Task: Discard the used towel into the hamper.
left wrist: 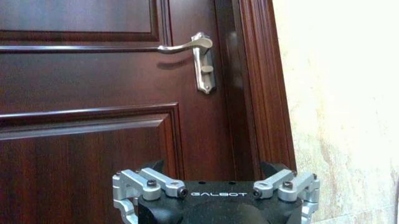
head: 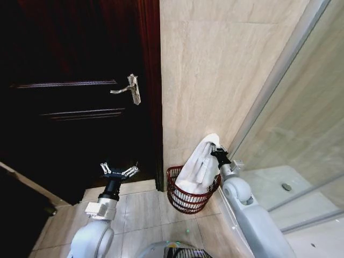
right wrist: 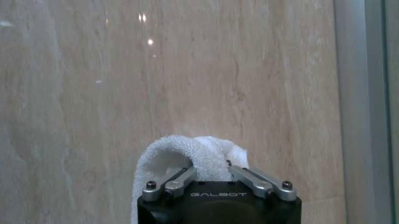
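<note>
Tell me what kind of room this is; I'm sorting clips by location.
Probably a bathroom: beige tiled wall, glass shower partition, and a dark red lattice hamper where the right gripper holds a white towel. Dark wooden door alongside.

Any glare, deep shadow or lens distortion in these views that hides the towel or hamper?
Head view: wide-angle bending of the wall edges; the door is nearly black, yet the towel and hamper are well lit. Right wrist view: small glare spots on the wall, towel clear. Left wrist view: glare streaks along the door's mouldings.
</note>
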Robot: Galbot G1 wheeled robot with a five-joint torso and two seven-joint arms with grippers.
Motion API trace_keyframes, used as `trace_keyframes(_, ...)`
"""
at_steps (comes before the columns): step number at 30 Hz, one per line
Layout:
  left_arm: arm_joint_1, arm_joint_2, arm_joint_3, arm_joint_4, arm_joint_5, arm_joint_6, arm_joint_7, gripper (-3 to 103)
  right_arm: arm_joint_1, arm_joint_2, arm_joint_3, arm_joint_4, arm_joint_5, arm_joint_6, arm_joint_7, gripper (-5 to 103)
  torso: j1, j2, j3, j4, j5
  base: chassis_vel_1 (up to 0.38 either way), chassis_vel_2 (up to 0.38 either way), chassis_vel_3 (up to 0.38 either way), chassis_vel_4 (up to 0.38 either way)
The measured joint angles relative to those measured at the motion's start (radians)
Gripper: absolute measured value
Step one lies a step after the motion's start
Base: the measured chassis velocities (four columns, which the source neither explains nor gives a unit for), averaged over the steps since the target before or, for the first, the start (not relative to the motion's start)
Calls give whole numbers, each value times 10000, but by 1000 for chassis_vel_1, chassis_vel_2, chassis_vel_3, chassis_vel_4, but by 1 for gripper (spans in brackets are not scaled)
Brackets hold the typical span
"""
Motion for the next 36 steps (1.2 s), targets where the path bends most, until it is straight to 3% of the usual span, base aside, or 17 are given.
trace_keyframes(23,-26,44,-60,49,3,-27,5,100,-204,429,-86,-485,-453,398,-201,7,-399,-973,-569,1,1,0,0,0,0)
trace_keyframes(27,-50,50,-44,72,-23,-31,6,100,-581,329,-62,-12,-338,-225,-93,7,-454,-1108,-651,2,1,0,0,0,0)
trace_keyframes(29,-110,43,-9,142,-72,-94,1,100,-1042,149,43,599,65,-1098,-56,7,-479,-1205,-727,-2,0,0,0,0,0)
trace_keyframes(36,-141,34,55,208,-96,-88,-76,100,-1230,-105,61,1113,927,-2227,431,7,-483,-1240,-761,0,1,0,0,0,0)
